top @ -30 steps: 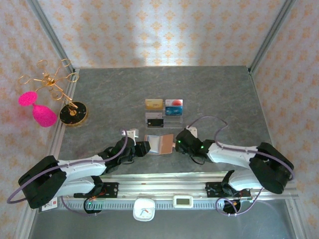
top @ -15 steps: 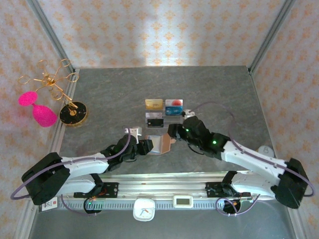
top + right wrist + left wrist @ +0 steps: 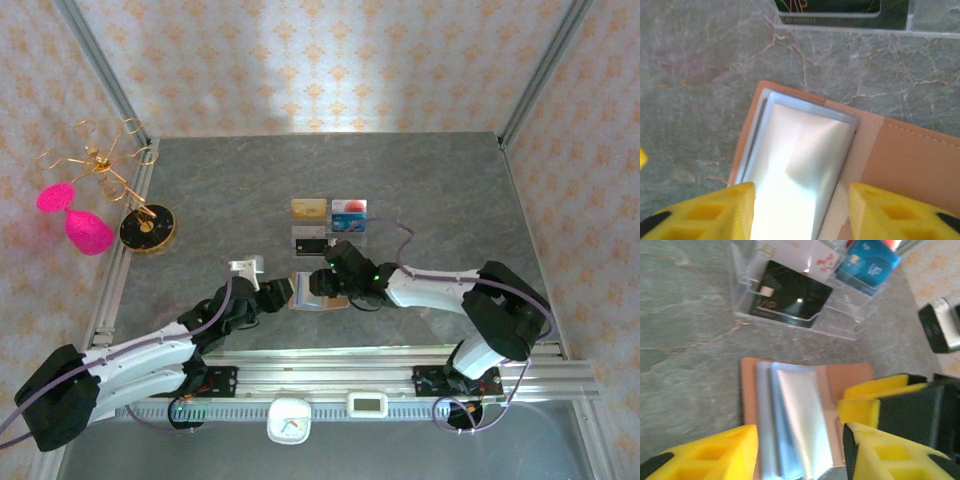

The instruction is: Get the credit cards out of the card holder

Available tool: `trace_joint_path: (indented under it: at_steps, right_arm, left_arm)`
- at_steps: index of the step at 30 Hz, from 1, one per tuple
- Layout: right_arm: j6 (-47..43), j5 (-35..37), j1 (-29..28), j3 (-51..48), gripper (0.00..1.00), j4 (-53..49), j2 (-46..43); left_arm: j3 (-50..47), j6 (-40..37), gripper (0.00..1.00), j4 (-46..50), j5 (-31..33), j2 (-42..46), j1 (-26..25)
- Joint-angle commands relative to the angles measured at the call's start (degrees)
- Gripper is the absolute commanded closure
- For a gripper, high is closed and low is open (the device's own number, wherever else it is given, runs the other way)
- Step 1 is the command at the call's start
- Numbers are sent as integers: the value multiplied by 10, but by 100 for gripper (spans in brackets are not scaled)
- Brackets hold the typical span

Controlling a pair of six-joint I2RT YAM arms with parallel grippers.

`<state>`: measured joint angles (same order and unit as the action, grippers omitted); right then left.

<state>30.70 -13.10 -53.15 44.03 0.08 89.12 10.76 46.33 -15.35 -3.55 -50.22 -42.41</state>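
While both arms reached in over the grey stone-patterned table (image 3: 440,180), the card holder (image 3: 840,376) lay opened flat near its front middle, pinkish-tan leather underneath and its bluish-grey clear sleeves (image 3: 800,150) fanned on top. From the left wrist camera, the left gripper (image 3: 797,437) stood with its yellow fingers (image 3: 715,452) spread wide, one on either side of the sleeves, gripping nothing. The right gripper (image 3: 800,200) came in from the opposite side and hung just over the same sleeves, its jaws likewise parted with the shiny top sleeve between them; I could not tell whether the pads touched it. Glare whitened that sleeve, so whether a card sat inside I could not say. Just behind the holder stood a clear acrylic stand (image 3: 840,325) carrying the credit cards: a black card (image 3: 790,295) on the low front step, a blue card (image 3: 867,265) and a gold card (image 3: 309,209) on the step above. Off at the left edge stood a gold wire rack (image 3: 105,160) on a round black base
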Motion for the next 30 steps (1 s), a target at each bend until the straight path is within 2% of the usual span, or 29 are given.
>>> trace_joint_path:
  at_steps: [1, 2, 3, 9, 14, 19, 25, 28, 30]
  right_arm:
    - [-22, 57, -24, 21, 43, -17, 8]
    - [-24, 69, -32, 32, 32, -23, 13]
    - [-25, 84, -38, 44, 29, -34, 18]
    - [-12, 151, -64, 91, 19, -74, 75]
    - [-23, 199, -89, 127, 19, -110, 120]
    - [-28, 199, -100, 134, 21, -120, 147]
    - [-21, 194, -102, 114, 33, -110, 147]
    - [-18, 191, -102, 104, 35, -103, 140]
    - [-17, 182, -102, 94, 41, -90, 129]
  left_arm:
    - [1, -11, 47, 57, 29, 35, 8]
    - [3, -14, 44, 70, 34, 49, 9]
    - [6, -15, 42, 83, 38, 65, 8]
    - [15, -22, 32, 134, 69, 130, 9]
    - [15, -28, 31, 153, 74, 150, 10]
    - [6, -26, 31, 150, 70, 158, 10]
    - [-7, -20, 32, 130, 57, 153, 11]
    - [-13, -19, 32, 113, 45, 139, 11]
    - [-15, -19, 34, 95, 34, 127, 12]
